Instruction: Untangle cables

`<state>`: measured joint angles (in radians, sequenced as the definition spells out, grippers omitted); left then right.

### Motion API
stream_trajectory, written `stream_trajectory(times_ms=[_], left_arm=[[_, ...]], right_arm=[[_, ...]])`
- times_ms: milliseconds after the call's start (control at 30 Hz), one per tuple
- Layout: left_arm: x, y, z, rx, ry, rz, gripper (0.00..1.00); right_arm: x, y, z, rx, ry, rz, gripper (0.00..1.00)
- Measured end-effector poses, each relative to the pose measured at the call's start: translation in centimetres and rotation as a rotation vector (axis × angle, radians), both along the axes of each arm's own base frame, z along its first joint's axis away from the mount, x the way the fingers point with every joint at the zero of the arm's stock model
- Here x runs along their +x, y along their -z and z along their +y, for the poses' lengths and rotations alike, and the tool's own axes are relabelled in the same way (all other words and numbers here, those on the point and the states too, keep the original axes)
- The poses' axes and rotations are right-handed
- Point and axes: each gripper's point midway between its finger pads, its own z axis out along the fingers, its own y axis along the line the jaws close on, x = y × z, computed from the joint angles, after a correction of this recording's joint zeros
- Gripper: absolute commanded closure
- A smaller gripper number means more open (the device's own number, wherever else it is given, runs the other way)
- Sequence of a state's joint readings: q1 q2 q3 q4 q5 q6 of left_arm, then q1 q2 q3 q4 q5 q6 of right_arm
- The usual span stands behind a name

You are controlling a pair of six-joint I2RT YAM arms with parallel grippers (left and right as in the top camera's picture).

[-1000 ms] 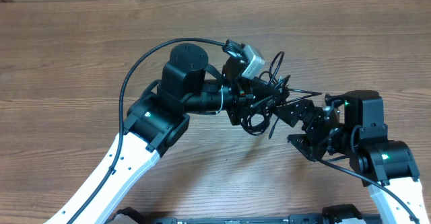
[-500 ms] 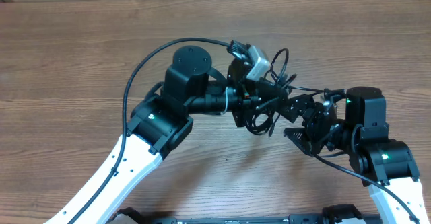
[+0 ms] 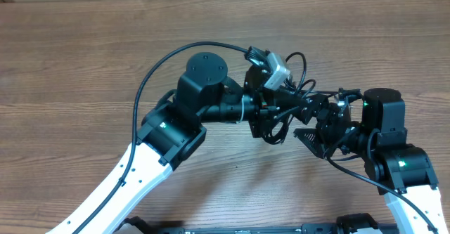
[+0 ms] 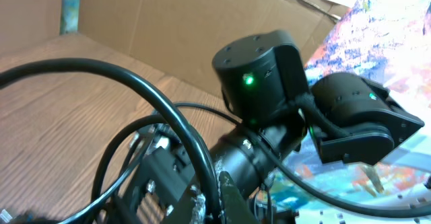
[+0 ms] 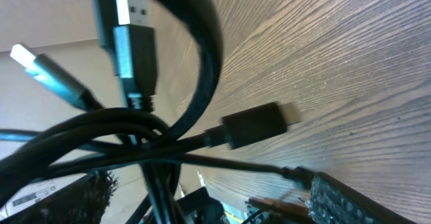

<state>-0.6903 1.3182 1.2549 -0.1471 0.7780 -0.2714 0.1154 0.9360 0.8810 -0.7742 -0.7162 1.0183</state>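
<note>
Knotted black cables [image 5: 145,133] — plugs dangling — pinched by left gripper [image 3: 275,109]; right gripper [image 3: 309,123] spread wide.

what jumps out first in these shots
A knot of black cables hangs right of centre above the wooden table, the right fingers spread open beside it. In the right wrist view, USB plugs loom close at the top left, cords crossing under them.

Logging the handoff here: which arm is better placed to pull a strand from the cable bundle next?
Right, probably. The left gripper is shut on the cables, holding them off the table, while the right gripper is open beside the bundle with plug ends close in its view.
</note>
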Motion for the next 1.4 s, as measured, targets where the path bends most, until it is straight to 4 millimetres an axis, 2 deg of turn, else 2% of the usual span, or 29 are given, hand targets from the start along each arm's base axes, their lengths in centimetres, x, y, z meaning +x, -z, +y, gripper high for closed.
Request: stream_trajectory(times_ms=[33,67,233,367,467,567,1033,1067,1200,1300,1400], left_arm=[[-0.2,-0.2,-0.3,-0.008,0.0,-0.008,0.96],[-0.2,-0.4,-0.4,-0.012,-0.004,-0.009,0.96],[0.4,-1.5,-0.7,-0.046,-0.043,-0.042,0.96],[0.8,-1.5,-0.7,-0.047,-0.068,-0.038,0.96],[0.9,-1.4,-0.6,-0.045,-0.076,-0.037,0.96],[1.0,-1.3,-0.6,-0.04,-0.079,-0.033,0.96],[1.8,1.2,0.0,0.052,-0.152,0.045,0.95],[1.9,1.4,0.1,0.061,-0.162,0.051,0.91],[2.3,3.3,0.8,0.134,-0.216,0.1,0.63],[2.5,5.2,1.7,0.21,-0.263,0.15,0.6],[2.2,7.5,2.8,0.308,-0.294,0.194,0.61]], right_arm=[[-0.1,0.0,0.0,0.003,-0.002,0.003,0.23],[-0.1,0.0,0.1,0.005,-0.003,0.005,0.33],[-0.4,-0.1,0.6,0.012,-0.025,0.008,0.51],[-0.6,-0.1,0.8,0.011,-0.034,0.008,0.67],[-0.6,-0.1,0.9,0.014,-0.039,0.005,0.84],[-0.6,-0.2,0.9,0.014,-0.043,0.001,0.95],[-0.6,1.0,0.1,-0.051,-0.02,0.013,0.96],[-0.7,1.1,0.0,-0.058,-0.016,0.016,0.96],[-0.5,1.6,-0.4,-0.088,0.006,0.024,0.96],[-0.6,2.3,-1.0,-0.124,0.032,0.045,0.96],[-0.7,2.9,-1.6,-0.158,0.054,0.067,0.96]])
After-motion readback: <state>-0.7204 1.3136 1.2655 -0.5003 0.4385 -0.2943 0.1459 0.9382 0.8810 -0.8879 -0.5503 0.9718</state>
